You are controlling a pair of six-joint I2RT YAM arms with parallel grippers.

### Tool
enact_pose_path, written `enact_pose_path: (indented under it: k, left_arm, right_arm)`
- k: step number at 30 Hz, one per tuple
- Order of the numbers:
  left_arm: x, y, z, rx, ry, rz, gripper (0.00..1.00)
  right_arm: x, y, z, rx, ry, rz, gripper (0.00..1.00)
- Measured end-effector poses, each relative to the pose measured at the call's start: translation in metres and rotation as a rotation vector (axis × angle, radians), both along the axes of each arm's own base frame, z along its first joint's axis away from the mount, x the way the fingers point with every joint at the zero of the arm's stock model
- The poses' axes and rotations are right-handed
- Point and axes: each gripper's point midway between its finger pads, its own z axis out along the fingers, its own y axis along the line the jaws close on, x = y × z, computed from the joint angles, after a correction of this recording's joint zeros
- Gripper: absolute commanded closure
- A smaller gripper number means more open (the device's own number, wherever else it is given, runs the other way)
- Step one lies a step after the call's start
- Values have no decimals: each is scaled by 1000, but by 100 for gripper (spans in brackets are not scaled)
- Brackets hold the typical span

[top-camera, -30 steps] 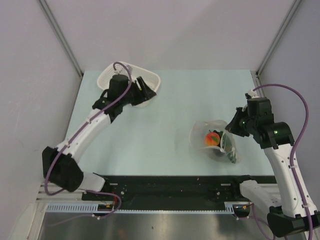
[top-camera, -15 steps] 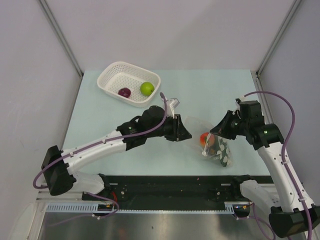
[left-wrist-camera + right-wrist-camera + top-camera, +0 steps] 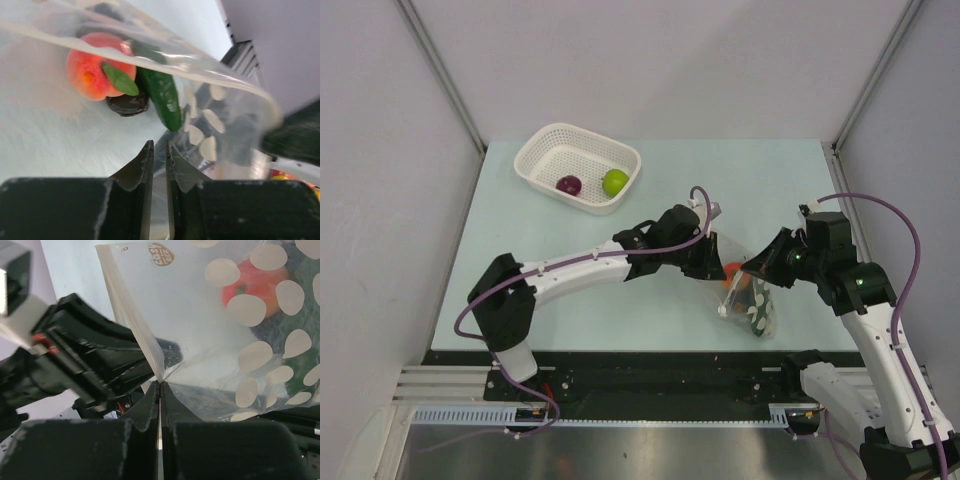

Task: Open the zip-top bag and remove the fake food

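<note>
I see my desk (image 3: 720,180) as a flat, pale mint sheet. The white perforated basket (image 3: 542,160) stands on it well apart from both sets of jaws, beyond the left jaws toward the far left corner. The zip-top bag (image 3: 752,300) sits between the left jaws and the right jaws. Its lower end seems to rest on the desk just beneath the right jaws, though from above I can't be sure.

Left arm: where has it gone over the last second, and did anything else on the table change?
The left hand swung from the white basket across to the mouth of the zip-top bag, uncovering the purple piece and lime-green ball in the basket. The right hand still pinches the bag's edge. The basket stayed put, and the orange-red fruit stayed inside the bag.
</note>
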Motion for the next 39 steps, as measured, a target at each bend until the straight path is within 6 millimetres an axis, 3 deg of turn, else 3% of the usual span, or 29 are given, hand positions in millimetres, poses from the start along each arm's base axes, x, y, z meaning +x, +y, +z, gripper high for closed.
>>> enact_pose_path:
  k: [4,8,9,15,20,27,32,39]
  left_arm:
    - [4,-4,-30,71,21,-4,69]
    - [12,-10,-43,111,17,2,63]
    - [14,-12,-44,113,15,6,56]
    - [24,-20,-56,132,23,44,34]
    - [27,-21,-69,155,43,83,32]
    - [29,-26,-88,171,87,120,19]
    - [30,-30,-96,169,117,149,21]
    - [39,-35,-93,134,147,242,28]
  right_arm:
    - [0,-1,-1,2,10,-14,100]
    - [0,-5,-3,2,26,-31,100]
    - [-1,-5,-3,1,30,-34,100]
    - [-5,-14,-6,-19,43,-52,100]
    - [-7,-17,0,-47,27,-37,100]
    - [-10,-17,0,-56,23,-7,100]
    - [-11,-16,-1,-64,18,18,100]
    - [-15,-17,-4,-81,26,40,100]
